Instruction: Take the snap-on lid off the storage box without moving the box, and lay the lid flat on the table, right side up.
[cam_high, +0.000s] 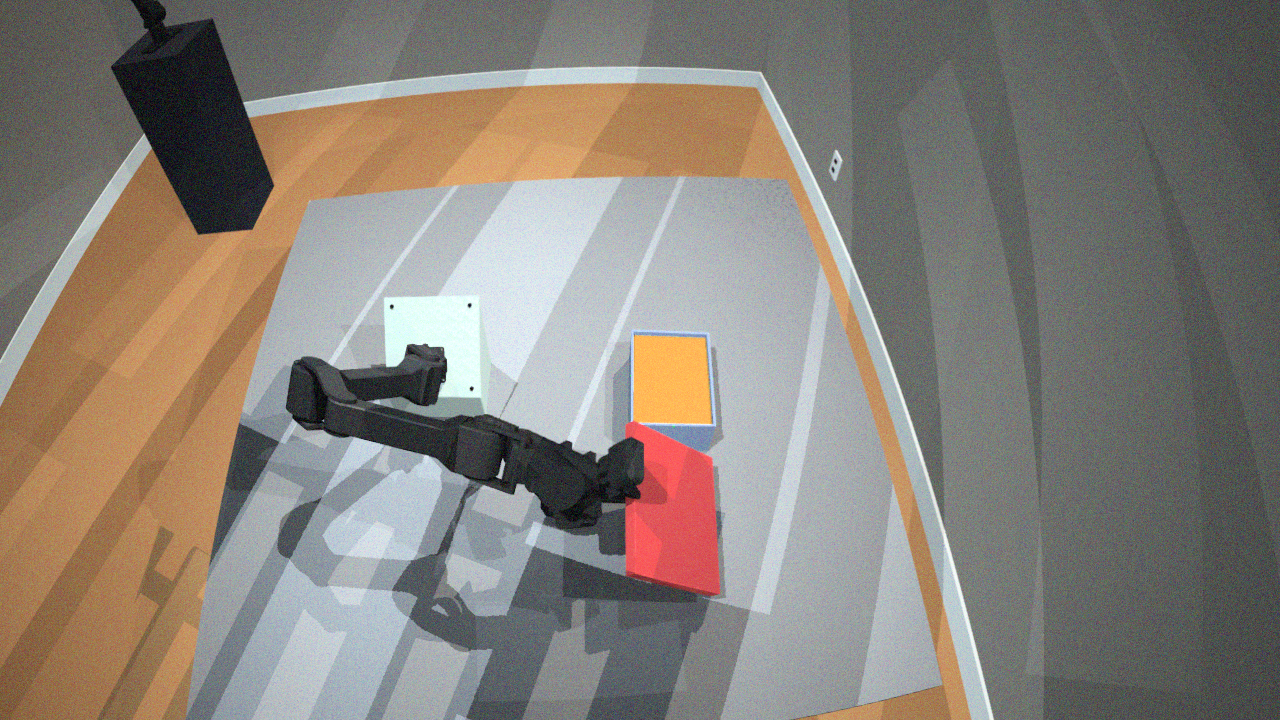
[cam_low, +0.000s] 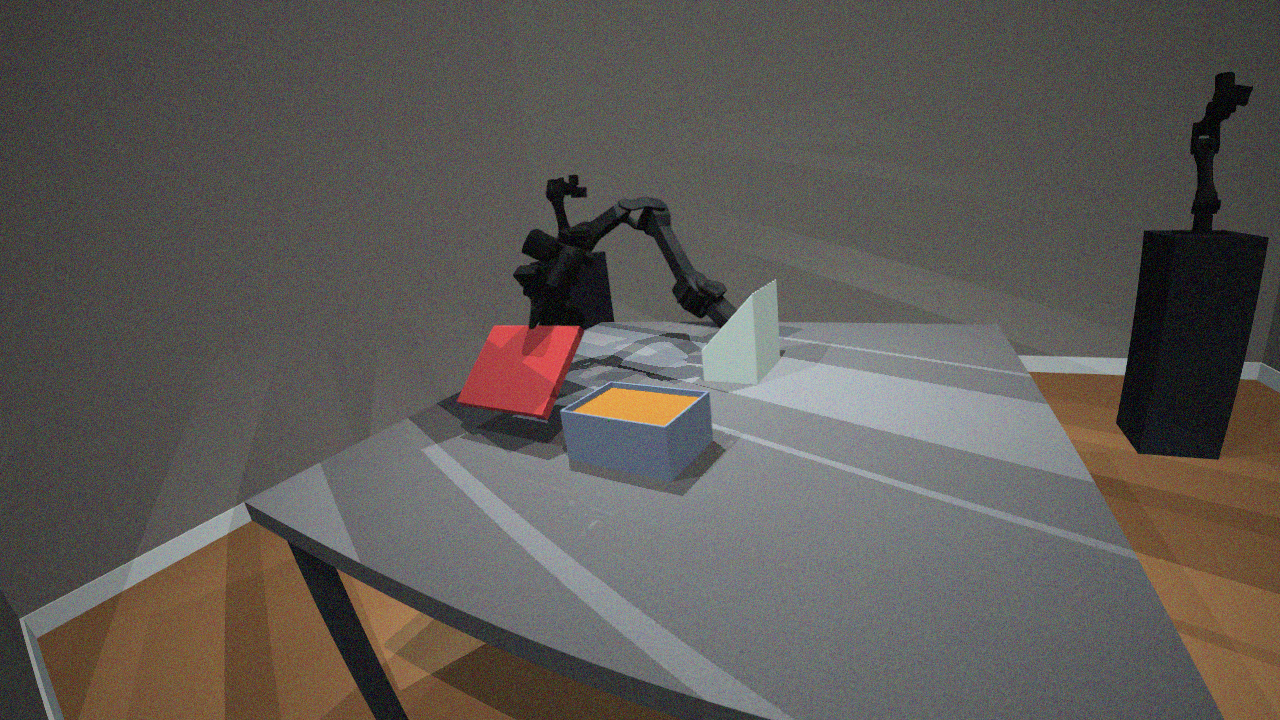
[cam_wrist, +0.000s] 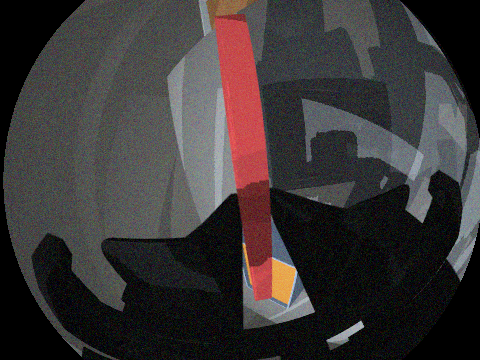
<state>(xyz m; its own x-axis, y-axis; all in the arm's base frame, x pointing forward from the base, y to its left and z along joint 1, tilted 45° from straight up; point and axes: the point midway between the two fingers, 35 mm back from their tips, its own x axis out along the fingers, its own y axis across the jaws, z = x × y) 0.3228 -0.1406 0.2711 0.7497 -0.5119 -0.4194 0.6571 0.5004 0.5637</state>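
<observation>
The blue storage box (cam_high: 693, 435) (cam_low: 617, 447) (cam_wrist: 281, 246) stands open on the grey table (cam_high: 760, 268) (cam_low: 805, 582), its inside orange. The red lid (cam_high: 675, 528) (cam_low: 521, 368) (cam_wrist: 245, 110) is off the box and steeply tilted, its high edge on the arm's side. In the exterior view its low edge hangs close over the table; I cannot tell whether it touches. My gripper (cam_high: 633, 491) (cam_low: 535, 324) (cam_wrist: 252, 198) is shut on the lid's high edge. In the top view the lid's corner overlaps the view of the box's near wall.
A pale green wedge block (cam_high: 429, 326) (cam_low: 741, 349) stands by the arm's base, left of the box in the top view. A black pedestal (cam_high: 192, 134) (cam_low: 1181, 349) with another arm stands off the table. The table's edge (cam_low: 447, 615) shows in the exterior view.
</observation>
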